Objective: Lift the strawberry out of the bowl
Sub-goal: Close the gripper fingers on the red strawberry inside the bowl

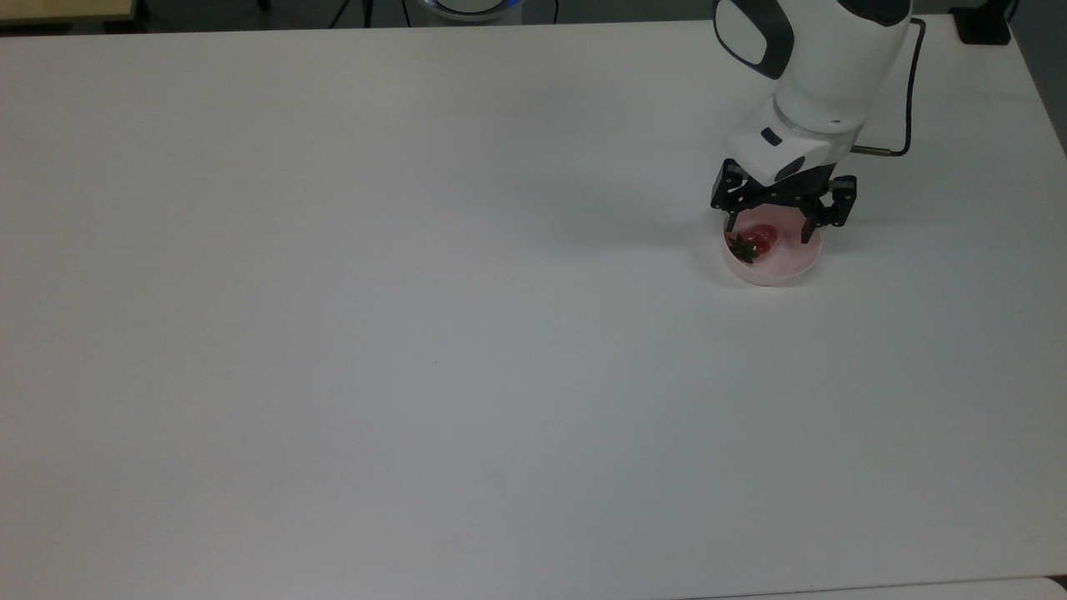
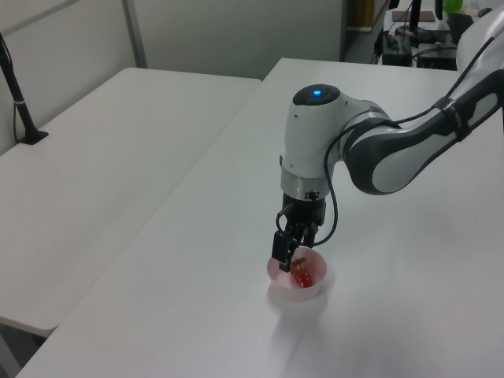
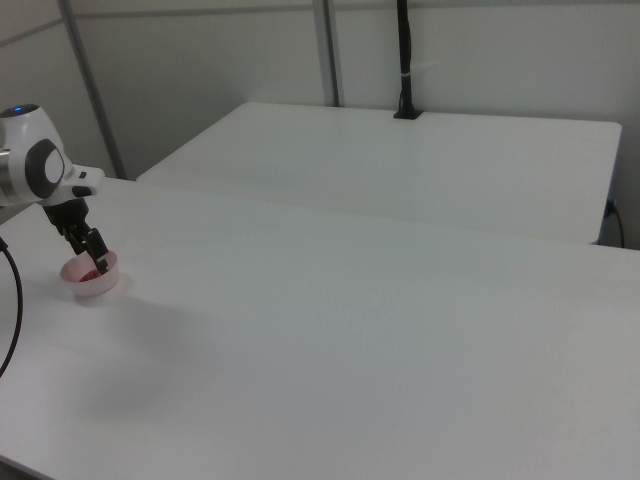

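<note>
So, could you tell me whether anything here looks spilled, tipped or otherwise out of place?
Nothing stands out. The bowl sits flat on the white table, with the strawberry lying on its side inside it. The hand is open, its fingers either side of the strawberry at the bowl. No spill or damage is visible.

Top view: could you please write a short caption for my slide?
Open gripper poised over the pink bowl, its fingers straddling the strawberry inside, on a white table.
</note>
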Robot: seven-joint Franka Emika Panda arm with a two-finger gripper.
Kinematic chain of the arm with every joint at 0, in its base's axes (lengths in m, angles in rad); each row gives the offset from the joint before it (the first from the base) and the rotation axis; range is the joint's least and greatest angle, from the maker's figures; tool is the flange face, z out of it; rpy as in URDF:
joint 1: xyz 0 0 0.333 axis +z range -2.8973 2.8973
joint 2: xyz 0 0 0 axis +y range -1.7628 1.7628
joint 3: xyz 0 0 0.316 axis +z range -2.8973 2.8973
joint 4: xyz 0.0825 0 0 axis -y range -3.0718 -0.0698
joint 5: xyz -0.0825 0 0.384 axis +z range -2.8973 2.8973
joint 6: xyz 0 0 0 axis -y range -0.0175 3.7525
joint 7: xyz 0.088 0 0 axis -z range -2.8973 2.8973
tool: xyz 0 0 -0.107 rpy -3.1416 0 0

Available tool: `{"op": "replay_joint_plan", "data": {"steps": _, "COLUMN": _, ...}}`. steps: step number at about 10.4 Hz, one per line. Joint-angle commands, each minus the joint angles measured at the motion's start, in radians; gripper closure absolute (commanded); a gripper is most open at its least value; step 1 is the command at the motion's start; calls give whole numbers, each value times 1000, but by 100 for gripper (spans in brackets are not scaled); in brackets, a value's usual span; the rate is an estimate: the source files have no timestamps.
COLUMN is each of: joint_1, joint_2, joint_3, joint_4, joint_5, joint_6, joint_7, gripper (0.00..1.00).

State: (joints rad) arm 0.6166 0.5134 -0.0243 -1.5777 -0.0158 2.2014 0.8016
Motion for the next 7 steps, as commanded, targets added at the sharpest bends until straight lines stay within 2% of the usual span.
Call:
{"op": "replay_joint_plan", "data": {"steps": 1, "joint_1": 14, "joint_2": 14, "joint_3": -8, "joint_4": 5, "joint_5": 3, "joint_6": 18, "joint_7": 39, "gripper": 7}}
{"op": "replay_joint_plan", "data": {"steps": 7, "joint_1": 17, "joint_2": 30, "joint_3": 6, "joint_4": 1, "joint_5": 0, "joint_6": 31, "joint_7": 50, "gripper": 7}}
